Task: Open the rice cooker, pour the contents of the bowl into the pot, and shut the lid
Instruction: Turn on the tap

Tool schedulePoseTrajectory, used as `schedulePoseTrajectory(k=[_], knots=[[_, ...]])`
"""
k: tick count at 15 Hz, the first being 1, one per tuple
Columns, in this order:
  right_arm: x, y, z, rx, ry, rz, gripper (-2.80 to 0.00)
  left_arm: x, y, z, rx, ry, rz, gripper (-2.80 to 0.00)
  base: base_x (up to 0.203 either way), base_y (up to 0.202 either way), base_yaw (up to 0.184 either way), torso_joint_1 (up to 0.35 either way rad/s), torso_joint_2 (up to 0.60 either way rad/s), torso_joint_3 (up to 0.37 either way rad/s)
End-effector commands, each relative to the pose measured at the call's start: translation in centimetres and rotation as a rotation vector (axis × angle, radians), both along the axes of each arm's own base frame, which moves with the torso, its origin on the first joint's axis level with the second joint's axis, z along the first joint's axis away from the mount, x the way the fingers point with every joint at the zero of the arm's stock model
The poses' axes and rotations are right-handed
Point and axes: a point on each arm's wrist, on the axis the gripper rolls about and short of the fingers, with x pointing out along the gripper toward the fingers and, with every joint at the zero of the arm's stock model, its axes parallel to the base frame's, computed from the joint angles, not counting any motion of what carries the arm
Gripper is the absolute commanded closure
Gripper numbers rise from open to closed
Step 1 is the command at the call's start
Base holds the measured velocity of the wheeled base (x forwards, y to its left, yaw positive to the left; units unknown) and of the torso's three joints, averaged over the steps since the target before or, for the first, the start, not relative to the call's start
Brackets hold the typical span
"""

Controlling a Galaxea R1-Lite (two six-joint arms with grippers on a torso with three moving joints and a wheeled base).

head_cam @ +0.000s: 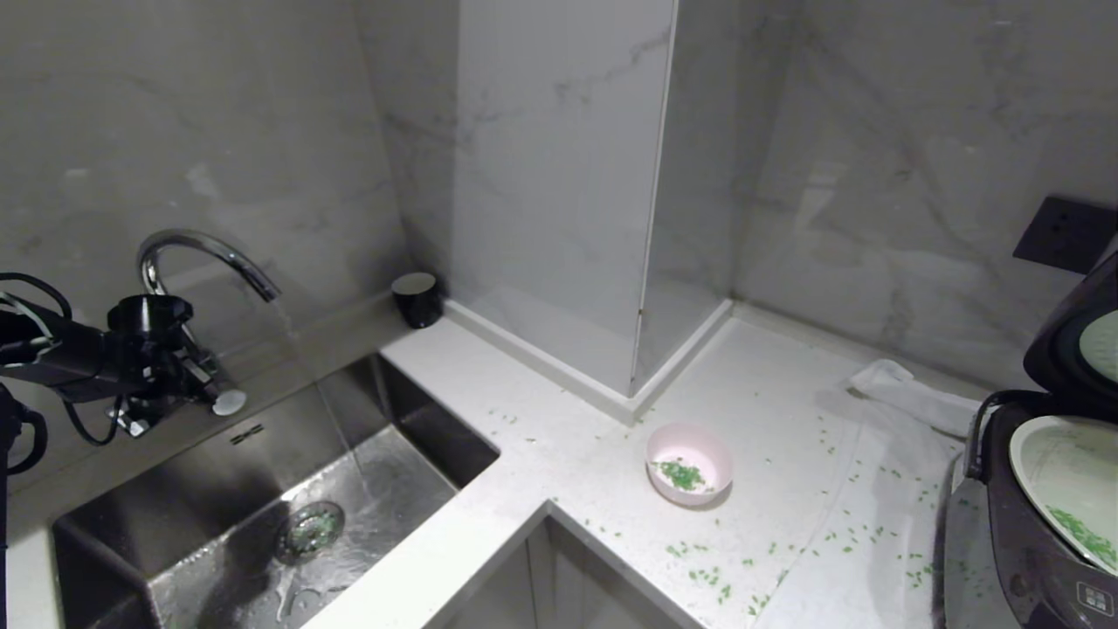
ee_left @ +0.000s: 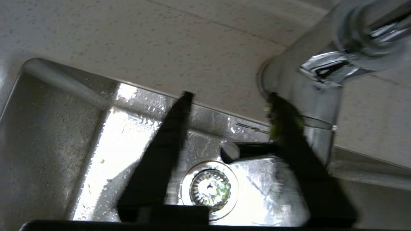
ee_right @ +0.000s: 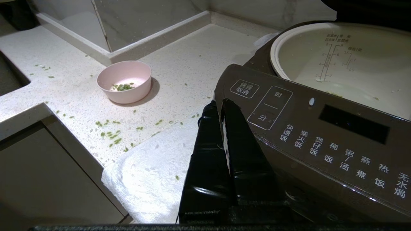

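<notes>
Left gripper [ee_left: 229,102] up beside the faucet [head_cam: 205,258] at the sink [head_cam: 262,515], fingers [ee_left: 167,141] spread apart, nothing between them; lever tip showing in the gap, one finger close against the faucet's chrome base, contact not certain. Water running from the spout down to the drain [head_cam: 310,528], green bits caught in the strainer.

Right gripper [ee_right: 221,104] low in front of the rice cooker [ee_right: 321,134], fingers pressed together and empty, tips just beside the corner of its button panel, above a white cloth [ee_right: 147,179].

Bowl [head_cam: 688,463] upright on the counter [head_cam: 559,419], between sink and rice cooker, well apart from both. Small heap of green bits [head_cam: 681,474] left inside. More green bits scattered over the counter around the bowl and toward the rice cooker.

Lid [head_cam: 1074,341] raised at the rice cooker's back. Pot [head_cam: 1061,476] seated inside, pale lining exposed, a streak of green bits near its front rim.

Dark cup [head_cam: 417,298] at the wall behind the sink's far corner.
</notes>
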Motion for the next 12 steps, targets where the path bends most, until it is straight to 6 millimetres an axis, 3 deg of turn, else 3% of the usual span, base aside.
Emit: schedulePoseTrajectory(k=[1, 5, 7, 9, 12], knots=[[0.0, 0.0, 0.0, 0.000, -0.001, 0.000, 0.00, 0.0, 0.0, 0.2, 0.002, -0.011, 0.004, -2.80, 0.000, 0.000, 0.000, 0.000, 0.00, 0.000], [0.0, 0.0, 0.0, 0.000, -0.001, 0.000, 0.00, -0.2, -0.3, 1.2, 0.005, -0.029, 0.003, -2.80, 0.000, 0.000, 0.000, 0.000, 0.00, 0.000], [0.0, 0.0, 0.0, 0.000, -0.002, 0.000, 0.00, -0.6, -0.8, 3.6, 0.003, -0.095, 0.012, -2.80, 0.000, 0.000, 0.000, 0.000, 0.00, 0.000], [0.0, 0.0, 0.0, 0.000, 0.001, 0.000, 0.00, -1.2, -2.4, 6.6, 0.000, -0.169, -0.001, -2.80, 0.000, 0.000, 0.000, 0.000, 0.00, 0.000], [0.0, 0.0, 0.0, 0.000, -0.002, 0.000, 0.00, -3.4, -5.8, 8.9, -0.033, -0.181, -0.088, -2.80, 0.000, 0.000, 0.000, 0.000, 0.00, 0.000]])
